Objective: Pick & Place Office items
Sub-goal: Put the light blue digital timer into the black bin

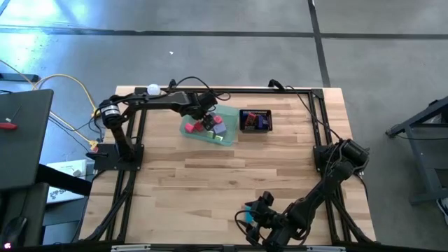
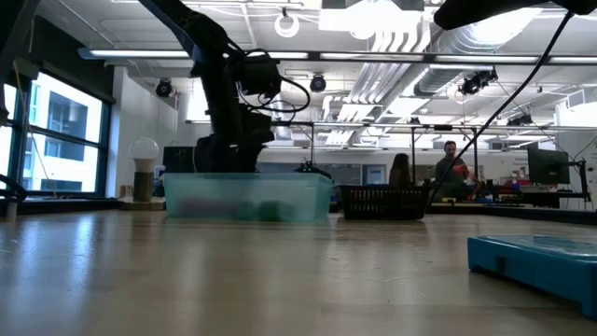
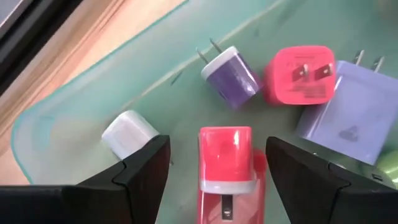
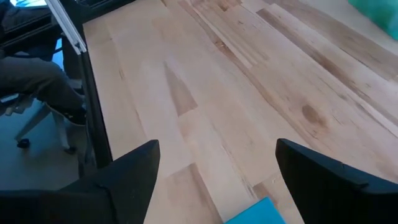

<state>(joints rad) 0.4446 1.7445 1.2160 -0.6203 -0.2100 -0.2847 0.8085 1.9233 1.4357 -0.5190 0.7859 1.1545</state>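
Where translucent tray [image 3: 74,106] curves, blocky red charger [image 3: 225,163]

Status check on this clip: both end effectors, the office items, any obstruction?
Left end effector open, straddling a red plug-in charger block in the translucent green tray. Right end effector open over a blue object on the table, empty. Purple charger close by, not blocking.

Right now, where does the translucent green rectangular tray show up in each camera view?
High view: translucent green rectangular tray at the table's far middle, under the left gripper.
Low view: tray left of centre, beside the black mesh wire basket.
Left wrist view: tray floor fills the picture, with plug adapters on it.
Right wrist view: green blur at one corner, likely the tray.
Shared landmark: the left arm above the tray.
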